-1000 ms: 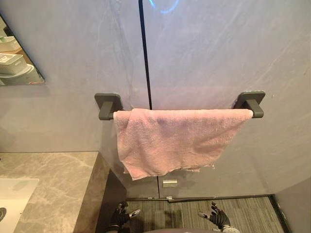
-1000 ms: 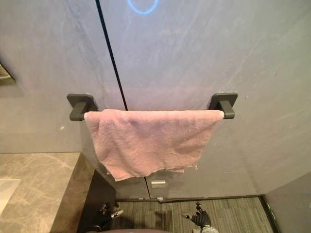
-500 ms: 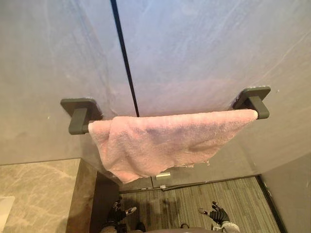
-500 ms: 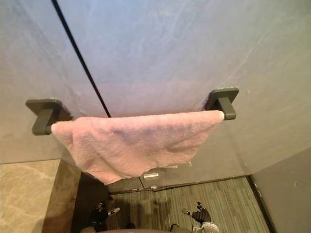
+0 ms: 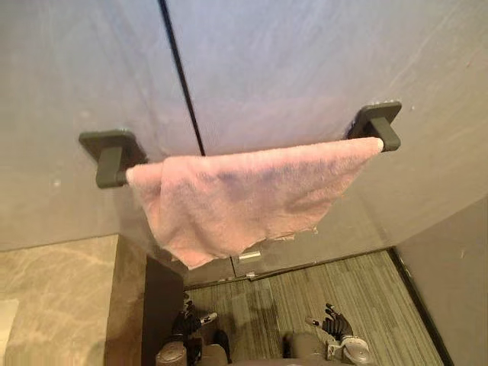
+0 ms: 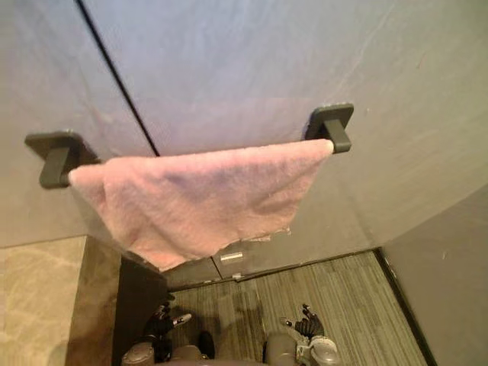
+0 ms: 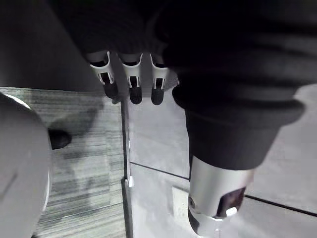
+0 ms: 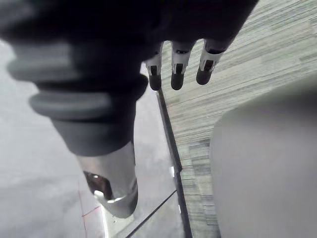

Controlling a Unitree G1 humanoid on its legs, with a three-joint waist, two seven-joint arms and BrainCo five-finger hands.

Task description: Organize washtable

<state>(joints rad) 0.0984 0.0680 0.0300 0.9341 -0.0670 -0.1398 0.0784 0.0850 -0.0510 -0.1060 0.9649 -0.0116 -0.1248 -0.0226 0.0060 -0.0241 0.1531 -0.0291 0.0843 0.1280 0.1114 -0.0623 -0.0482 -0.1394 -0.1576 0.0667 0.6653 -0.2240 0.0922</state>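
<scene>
A pink towel (image 5: 236, 198) hangs draped over a dark wall rail, held between a left bracket (image 5: 110, 152) and a right bracket (image 5: 375, 122); its left part droops lower than its right. Far below it, my left hand (image 5: 187, 326) hangs low near the floor with relaxed fingers (image 7: 131, 84), holding nothing. My right hand (image 5: 335, 328) hangs low on the other side, its fingers (image 8: 178, 67) also straight and empty. Both hands are well clear of the towel.
A marble counter (image 5: 53, 297) fills the lower left, with a dark side panel beside it. The grey wall (image 5: 305, 61) has a black vertical seam (image 5: 179, 69). Striped grey floor (image 5: 320, 286) lies below, with a grey wall at the right.
The whole picture has shifted as the camera moved: the rail and towel now sit higher and more tilted, and less counter shows. Both hands stay low and open.
</scene>
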